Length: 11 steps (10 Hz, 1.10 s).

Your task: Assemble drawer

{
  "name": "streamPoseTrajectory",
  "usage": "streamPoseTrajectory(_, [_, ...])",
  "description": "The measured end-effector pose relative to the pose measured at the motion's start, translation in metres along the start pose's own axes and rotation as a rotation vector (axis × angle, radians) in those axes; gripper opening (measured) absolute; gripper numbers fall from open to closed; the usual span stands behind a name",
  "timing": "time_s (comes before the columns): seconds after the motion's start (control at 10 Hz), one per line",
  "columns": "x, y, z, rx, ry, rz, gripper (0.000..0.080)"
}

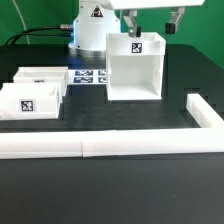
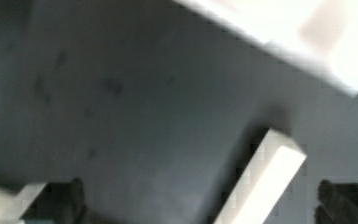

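Spread pincer (image 1: 152, 22) above housing (image 1: 134, 68), two trays (image 1: 30, 101) nearby, bar (image 1: 110, 146) in front

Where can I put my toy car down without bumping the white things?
Bare table lies between the housing and the L-shaped bar, and on the bar's camera side. The exterior view's left is crowded: front tray, rear tray and marker board sit close together.

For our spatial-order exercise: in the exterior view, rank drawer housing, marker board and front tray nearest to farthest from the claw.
1. Drawer housing, right at the claw.
2. Marker board, middle.
3. Front tray, the exterior view's left.
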State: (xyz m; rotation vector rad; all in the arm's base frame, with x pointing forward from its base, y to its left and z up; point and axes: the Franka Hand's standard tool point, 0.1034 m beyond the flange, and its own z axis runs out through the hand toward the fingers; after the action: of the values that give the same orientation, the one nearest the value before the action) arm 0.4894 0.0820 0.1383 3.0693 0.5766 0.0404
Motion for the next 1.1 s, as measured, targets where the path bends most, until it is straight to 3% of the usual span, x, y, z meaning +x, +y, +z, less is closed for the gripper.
streamPoseTrajectory(0.2, [-0.009,-0.016,0.000,0.001,-0.017,0.102,0.0650])
streamPoseTrajectory(0.3, [-0.015,-0.019,0.000,0.033,-0.022,0.162,0.0650])
streamPoseTrajectory(0.7, [-0.018,-0.020,0.002,0.052,-0.013,0.220,0.0650])
streamPoseTrajectory(0.8, [-0.023,-0.020,0.001,0.059,-0.016,0.284,0.0650])
streamPoseTrajectory(1.1, [-0.049,-0.044,0.004,0.069,-0.047,0.365,0.0650])
